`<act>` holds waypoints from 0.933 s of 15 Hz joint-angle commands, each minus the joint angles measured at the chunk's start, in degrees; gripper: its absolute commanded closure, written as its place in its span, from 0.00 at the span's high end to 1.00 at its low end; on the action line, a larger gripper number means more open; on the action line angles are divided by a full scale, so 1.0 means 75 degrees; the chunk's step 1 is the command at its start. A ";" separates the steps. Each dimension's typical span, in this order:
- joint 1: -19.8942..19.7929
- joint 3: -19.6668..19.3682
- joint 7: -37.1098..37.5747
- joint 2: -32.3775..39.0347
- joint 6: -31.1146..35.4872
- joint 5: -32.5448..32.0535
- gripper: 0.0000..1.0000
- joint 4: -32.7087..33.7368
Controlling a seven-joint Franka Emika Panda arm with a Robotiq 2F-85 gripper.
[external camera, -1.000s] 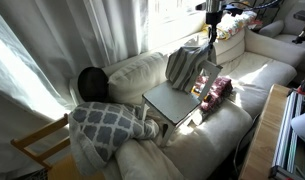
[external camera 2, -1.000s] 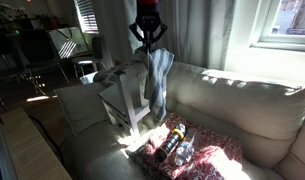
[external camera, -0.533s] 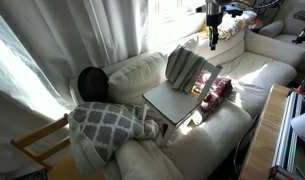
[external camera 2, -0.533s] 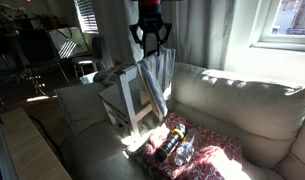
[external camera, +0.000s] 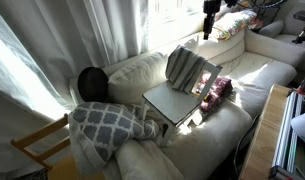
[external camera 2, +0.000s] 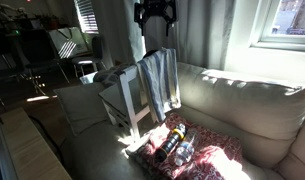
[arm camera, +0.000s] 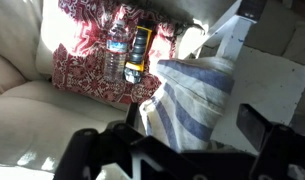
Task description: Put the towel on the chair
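Pincer: gripper (external camera 2: 155, 14) at the top edge in both exterior views, jaws spread apart and holding nothing.
Towel: towel (external camera 2: 160, 80) draped over the top of the backrest of the chair (external camera 2: 125, 100), hanging down along it, straight below the gripper, well apart from it and untouched.
Wrist view: towel (arm camera: 192, 95) in soft folds with clear stripes, lying against the white chair (arm camera: 267, 85); dark fingers (arm camera: 87, 150) in the foreground at either side of it.
Chair: standing on the sofa (external camera: 257, 65), its flat seat (external camera: 170, 102) bare and in shade.
Beside the chair: red patterned cloth (arm camera: 82, 65) on the sofa cushion, bearing a water bottle (arm camera: 114, 55) and a yellow-and-black flashlight (arm camera: 139, 55) side by side.
Further off: grey cushion (external camera: 107, 125) with white lattice at the sofa's end; yellow wooden chair frame (external camera: 37, 145) beyond it; curtains (external camera: 52, 40) behind.
Under the jaws: only the backrest's top edge and the towel fold over it.
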 commanded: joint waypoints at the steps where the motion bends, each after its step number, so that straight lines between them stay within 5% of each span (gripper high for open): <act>1: -0.0108 -0.0029 0.0831 -0.0138 -0.1290 0.0549 1.00 0.0778; 7: -0.0123 -0.0071 0.1023 -0.0468 -0.2445 0.1063 1.00 0.1747; 14: -0.0075 -0.0068 0.0981 -0.0558 -0.2352 0.0978 1.00 0.1959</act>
